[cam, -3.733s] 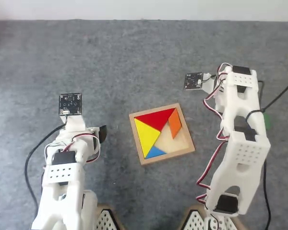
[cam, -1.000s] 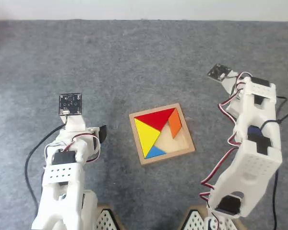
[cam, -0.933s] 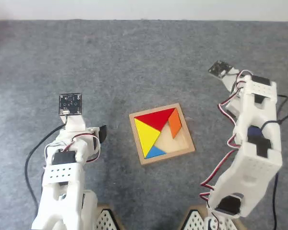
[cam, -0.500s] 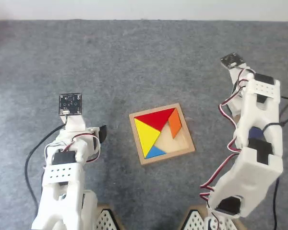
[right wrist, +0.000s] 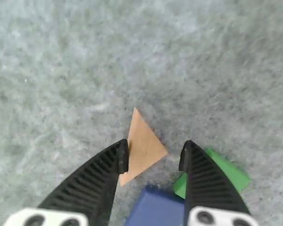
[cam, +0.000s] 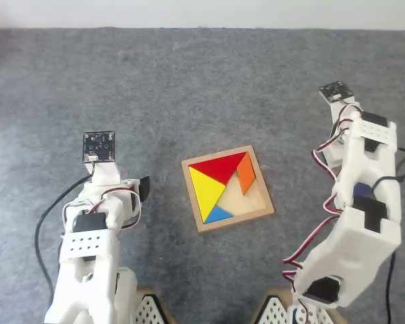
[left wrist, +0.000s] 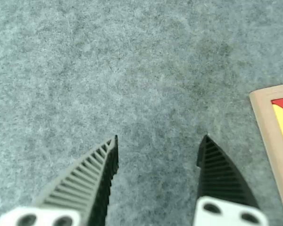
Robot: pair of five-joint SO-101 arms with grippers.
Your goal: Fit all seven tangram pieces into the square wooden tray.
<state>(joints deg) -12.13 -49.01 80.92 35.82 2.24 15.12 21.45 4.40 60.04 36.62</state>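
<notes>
- My left claw (left wrist: 159, 141) hangs open over the grey worktop (cam: 189, 88), to the left of the tray (cam: 255, 197).
- The tray sits between my two arms. It holds a red triangle (cam: 219, 167), a yellow triangle (cam: 206, 189), a small blue triangle (cam: 219, 214) and an orange slanted piece (cam: 246, 173). Part of its floor is bare.
- My right claw (right wrist: 154, 146) is open, with one finger on each side of a tan triangle (right wrist: 141, 150) lying flat on the worktop. A blue piece (right wrist: 153, 207) and a green piece (right wrist: 221, 172) lie just beside it.

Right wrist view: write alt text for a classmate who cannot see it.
The open tool sits over a tan triangle on the grey mat. A blue piece and a green piece lie close beside it.
</notes>
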